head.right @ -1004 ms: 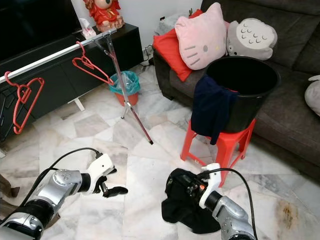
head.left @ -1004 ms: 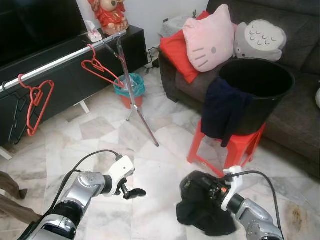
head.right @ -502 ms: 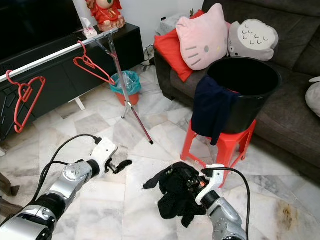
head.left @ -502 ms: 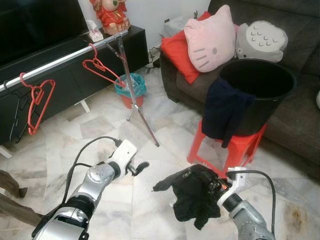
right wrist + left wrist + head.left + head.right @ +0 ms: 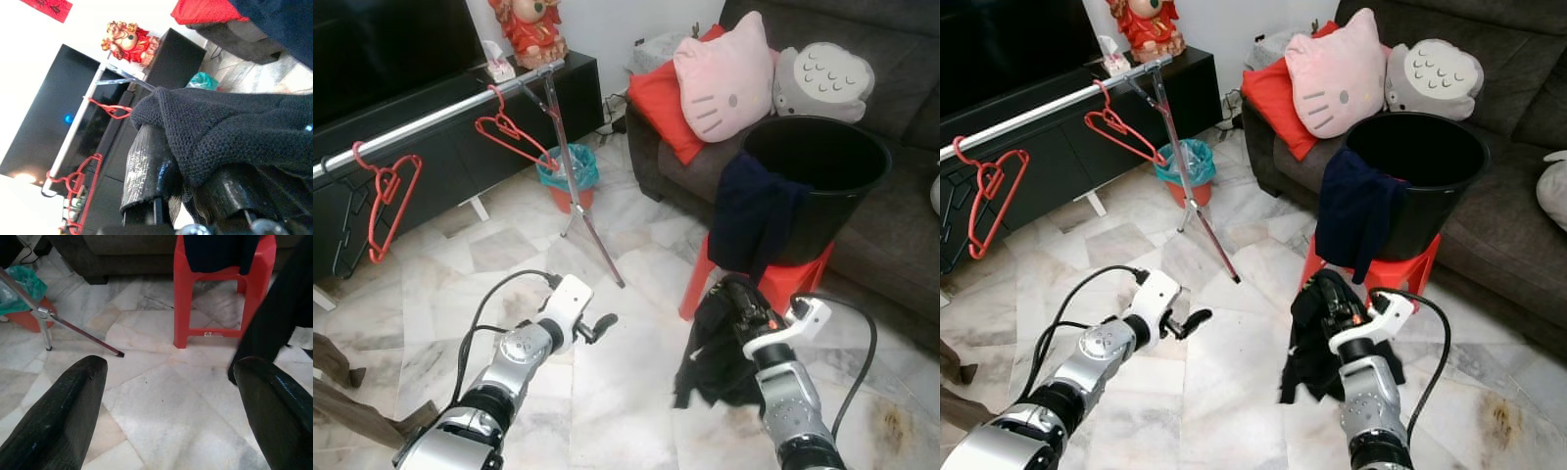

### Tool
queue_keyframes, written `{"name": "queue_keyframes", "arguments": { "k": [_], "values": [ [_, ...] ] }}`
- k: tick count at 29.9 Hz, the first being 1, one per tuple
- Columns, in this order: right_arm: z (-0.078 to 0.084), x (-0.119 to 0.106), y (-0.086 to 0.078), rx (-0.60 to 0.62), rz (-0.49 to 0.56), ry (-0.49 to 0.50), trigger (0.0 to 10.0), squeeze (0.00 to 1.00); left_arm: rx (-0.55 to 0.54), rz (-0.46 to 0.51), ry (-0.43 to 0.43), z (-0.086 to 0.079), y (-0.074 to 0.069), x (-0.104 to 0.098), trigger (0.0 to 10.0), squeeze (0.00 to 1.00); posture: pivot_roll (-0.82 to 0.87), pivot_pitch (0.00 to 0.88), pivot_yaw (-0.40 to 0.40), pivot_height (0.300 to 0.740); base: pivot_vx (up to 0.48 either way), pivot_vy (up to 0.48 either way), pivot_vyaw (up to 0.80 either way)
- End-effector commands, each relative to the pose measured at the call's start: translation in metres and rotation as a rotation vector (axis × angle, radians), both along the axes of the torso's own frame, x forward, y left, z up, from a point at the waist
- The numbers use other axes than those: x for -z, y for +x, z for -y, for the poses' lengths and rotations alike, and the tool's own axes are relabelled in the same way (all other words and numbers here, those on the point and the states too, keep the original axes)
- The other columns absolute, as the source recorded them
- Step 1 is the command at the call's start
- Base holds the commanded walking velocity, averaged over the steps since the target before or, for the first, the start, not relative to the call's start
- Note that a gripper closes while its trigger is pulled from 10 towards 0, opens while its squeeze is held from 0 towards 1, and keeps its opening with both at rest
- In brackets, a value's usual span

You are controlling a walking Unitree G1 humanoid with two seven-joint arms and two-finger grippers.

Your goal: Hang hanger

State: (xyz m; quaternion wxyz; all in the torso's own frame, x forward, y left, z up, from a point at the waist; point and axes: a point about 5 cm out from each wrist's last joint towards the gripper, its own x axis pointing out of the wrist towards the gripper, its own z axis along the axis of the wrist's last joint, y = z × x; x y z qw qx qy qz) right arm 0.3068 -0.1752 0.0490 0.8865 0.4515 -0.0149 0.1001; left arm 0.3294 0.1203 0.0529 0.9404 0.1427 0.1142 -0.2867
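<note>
A silver clothes rail (image 5: 440, 115) crosses the upper left of the frame, rising from the left edge toward a figurine (image 5: 530, 29) on a black TV cabinet (image 5: 460, 157). Two red hangers are hooked on it: one red hanger (image 5: 384, 201) near the left edge, hanging almost straight down with its long axis close to vertical, and a second red hanger (image 5: 514, 132) farther right, its long axis slanting down toward the rail's tripod leg (image 5: 592, 230).

At lower centre-right, the right gripper (image 5: 741, 305) is raised and clamped on a black knitted garment (image 5: 715, 352), which drapes down below it; in the right wrist view the knit is folded over the black fingers (image 5: 146, 166). Lower left of centre, the left gripper (image 5: 597, 325) is held out over the marble floor (image 5: 509, 255) with nothing in it; the left wrist view shows its fingers (image 5: 63, 416) spread wide.

The middle of the frame is open tiled floor, bounded by the rail's leg and a teal bin (image 5: 570, 174) above, and on the right by a red stool (image 5: 759, 284) carrying a black bucket (image 5: 827, 166) with a dark blue cloth (image 5: 749, 215) over its rim. A dark sofa (image 5: 891, 225) with cushions closes the upper right.
</note>
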Motion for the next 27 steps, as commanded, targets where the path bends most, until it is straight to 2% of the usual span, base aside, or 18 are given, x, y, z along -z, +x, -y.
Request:
{"name": "queue_keyframes", "arguments": {
  "k": [1,3,8,9,12,13,14,15,17,20,23,25,27],
  "values": [
    [-0.008,-0.006,0.007,-0.020,0.001,0.031,10.0,0.00,-0.023,-0.002,-0.011,-0.002,0.002,-0.001,10.0,0.00,-0.04,0.025,0.100,0.740,0.000,0.000,0.00],
    [-0.014,-0.003,0.009,-0.042,-0.055,0.036,10.0,0.00,-0.050,0.005,-0.028,0.000,0.004,-0.002,10.0,0.00,-0.04,0.027,0.097,0.740,0.000,0.000,0.00],
    [-0.023,-0.004,0.009,-0.156,-0.085,0.118,10.0,0.00,-0.104,-0.004,-0.088,0.000,0.008,-0.006,10.0,0.00,-0.04,0.028,0.094,0.740,0.000,0.000,0.00],
    [-0.024,-0.004,0.009,-0.175,-0.085,0.105,10.0,0.00,-0.102,-0.005,-0.090,0.000,0.008,-0.006,10.0,0.00,-0.04,0.029,0.094,0.740,0.000,0.000,0.00],
    [-0.031,-0.006,0.004,-0.305,-0.058,-0.068,10.0,0.00,-0.083,-0.017,-0.119,0.004,0.007,-0.006,10.0,0.00,-0.05,0.031,0.093,0.740,0.000,0.000,0.00],
    [-0.034,-0.005,0.001,-0.364,-0.050,-0.165,10.0,0.00,-0.070,-0.018,-0.120,0.006,0.007,-0.006,10.0,0.00,-0.05,0.032,0.092,0.740,0.000,0.000,0.00],
    [-0.040,-0.007,-0.006,-0.487,0.014,-0.273,10.0,0.00,-0.051,-0.025,-0.133,0.008,0.006,-0.005,10.0,0.00,-0.05,0.032,0.090,0.740,0.000,0.000,0.00],
    [-0.041,-0.008,-0.009,-0.520,0.034,-0.285,10.0,0.00,-0.047,-0.027,-0.138,0.009,0.005,-0.005,10.0,0.00,-0.05,0.032,0.090,0.740,0.000,0.000,0.00],
    [-0.038,-0.017,-0.009,-0.540,0.077,-0.247,10.0,0.00,-0.020,-0.035,-0.152,0.011,0.004,-0.005,10.0,0.00,-0.05,0.032,0.090,0.740,0.000,0.000,0.00],
    [-0.034,-0.023,-0.008,-0.555,0.109,-0.255,10.0,0.00,0.006,-0.043,-0.166,0.013,0.004,-0.006,10.0,0.00,-0.05,0.032,0.086,0.740,0.000,0.000,0.00],
    [-0.027,-0.024,-0.003,-0.521,0.091,-0.276,10.0,0.00,0.059,-0.064,-0.182,0.015,0.002,-0.005,10.0,0.00,-0.05,0.032,0.084,0.740,0.000,0.000,0.00],
    [-0.021,-0.021,0.002,-0.475,0.044,-0.313,10.0,0.00,0.103,-0.088,-0.188,0.014,-0.001,-0.004,10.0,0.00,-0.05,0.032,0.084,0.740,0.000,0.000,0.00],
    [-0.019,-0.021,0.002,-0.463,0.049,-0.306,10.0,0.00,0.137,-0.102,-0.187,0.013,-0.003,-0.003,10.0,0.00,-0.04,0.031,0.083,0.740,0.000,0.000,0.00]
  ]
}}
